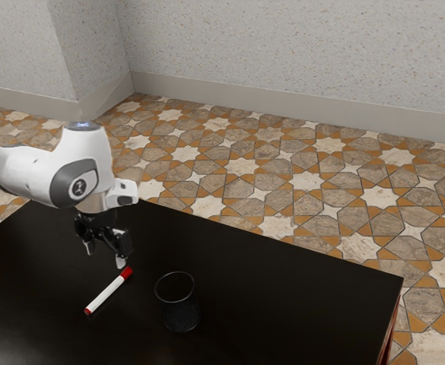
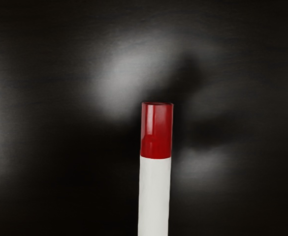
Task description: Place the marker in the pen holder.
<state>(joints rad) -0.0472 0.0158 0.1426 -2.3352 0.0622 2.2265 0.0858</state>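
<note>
My gripper hangs above the table with its two fingers spread apart and nothing between them. Just below it, toward the exterior view's bottom, a white marker with a red cap lies on the dark table, its capped end nearest the hand. From the wrist view the marker's white barrel and red cap are seen from above, under the hand. A dark, see-through pen holder stands upright a short way to the exterior view's right of the marker, apart from it.
The black table extends around both objects, its far edge running down to a corner at the exterior view's right. Beyond it are a patterned tile floor and a pale wall.
</note>
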